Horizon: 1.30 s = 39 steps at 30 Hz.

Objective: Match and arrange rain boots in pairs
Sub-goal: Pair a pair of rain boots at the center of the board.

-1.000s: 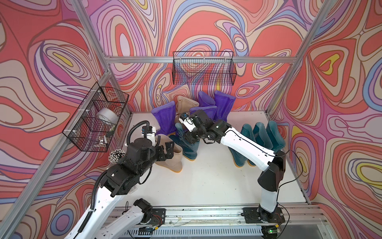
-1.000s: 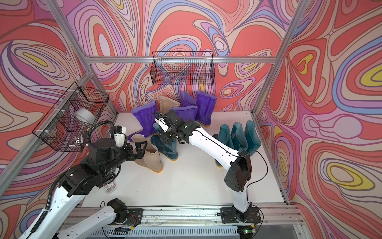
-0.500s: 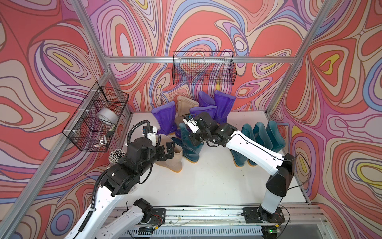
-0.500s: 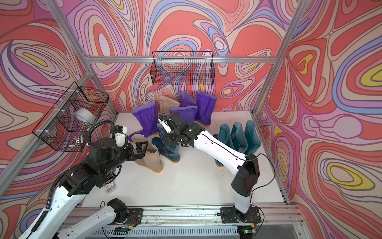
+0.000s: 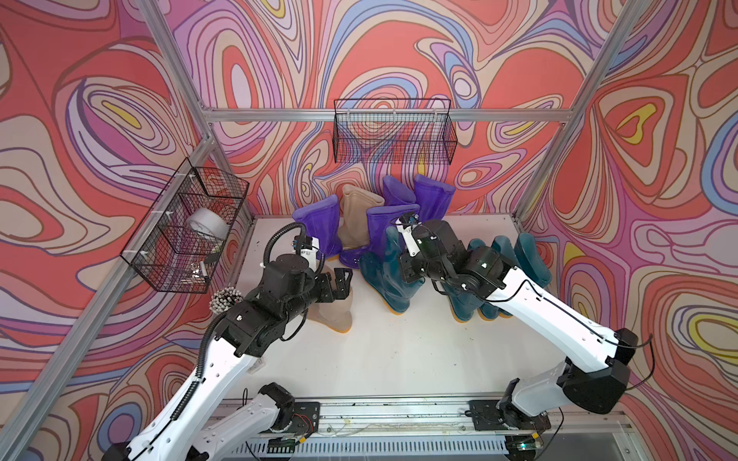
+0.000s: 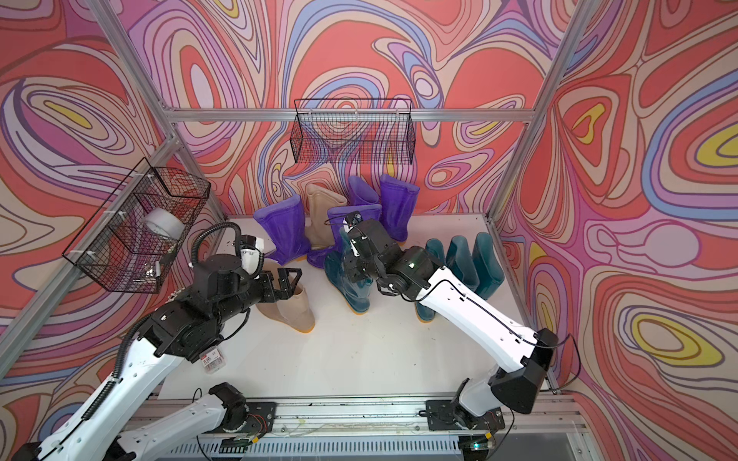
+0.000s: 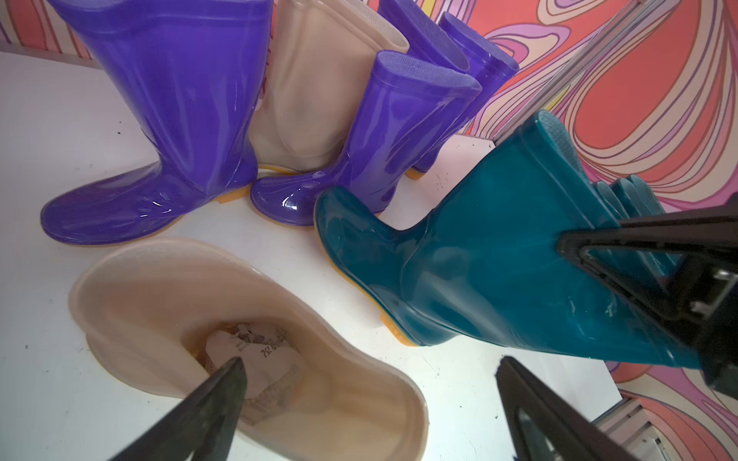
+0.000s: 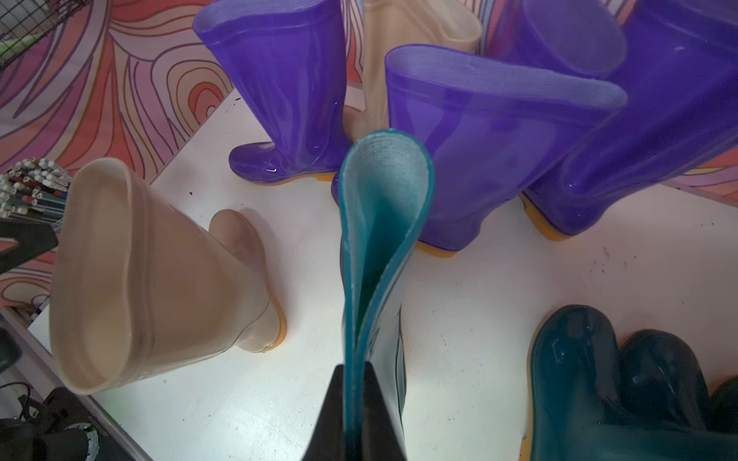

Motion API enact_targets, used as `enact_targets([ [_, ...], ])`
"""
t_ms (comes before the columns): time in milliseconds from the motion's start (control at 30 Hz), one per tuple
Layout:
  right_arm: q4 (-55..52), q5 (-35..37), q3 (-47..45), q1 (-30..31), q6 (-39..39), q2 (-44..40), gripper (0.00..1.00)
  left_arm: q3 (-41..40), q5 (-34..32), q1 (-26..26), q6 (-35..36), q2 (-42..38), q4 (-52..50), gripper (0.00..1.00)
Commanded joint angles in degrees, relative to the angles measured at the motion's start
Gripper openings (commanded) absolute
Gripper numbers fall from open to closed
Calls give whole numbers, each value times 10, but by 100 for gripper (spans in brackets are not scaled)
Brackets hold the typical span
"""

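Note:
My right gripper [image 8: 353, 373] is shut on the flattened cuff of a dark teal rain boot [image 5: 383, 275] [image 8: 379, 207], which tilts toward the right arm at mid-table. My left gripper [image 5: 344, 279] [image 7: 369, 363] hangs open just above the mouth of a beige boot [image 5: 335, 315] [image 7: 191, 295] and holds nothing. Crumpled paper lies inside that boot. At the back stand several purple boots [image 5: 319, 223] and a second beige boot [image 5: 357, 215]. Three more teal boots [image 5: 527, 251] stand in a row at the right, partly hidden by the right arm.
A wire basket [image 5: 183, 235] with a tape roll hangs on the left wall, and another wire basket [image 5: 393, 131] hangs on the back wall. A bundle of sticks [image 5: 225, 301] sits by the left arm. The arms' mounting rail [image 5: 379, 411] runs along the front edge.
My right gripper has closed on the teal boot's cuff and drawn the boot a little to the right, away from the purple boots. The left arm has hardly moved.

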Motion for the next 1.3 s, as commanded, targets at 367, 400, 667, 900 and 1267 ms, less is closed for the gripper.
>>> enact_targets([
  [367,76,120,-28,2,71,-68,0,24,53,2,-46,39,50,98],
  [400,77,127,-30,2,80,-69,0,23,57,2,-49,41,52,98],
  [667,75,202,-61,2,164,-57,0,15,64,2,-62,29,44,97],
  [900,69,236,-104,2,187,-79,0,11,48,2,-53,-5,23,98],
  [1267,-9,190,-67,2,111,-100,0,2,58,2,-53,4,36,98],
])
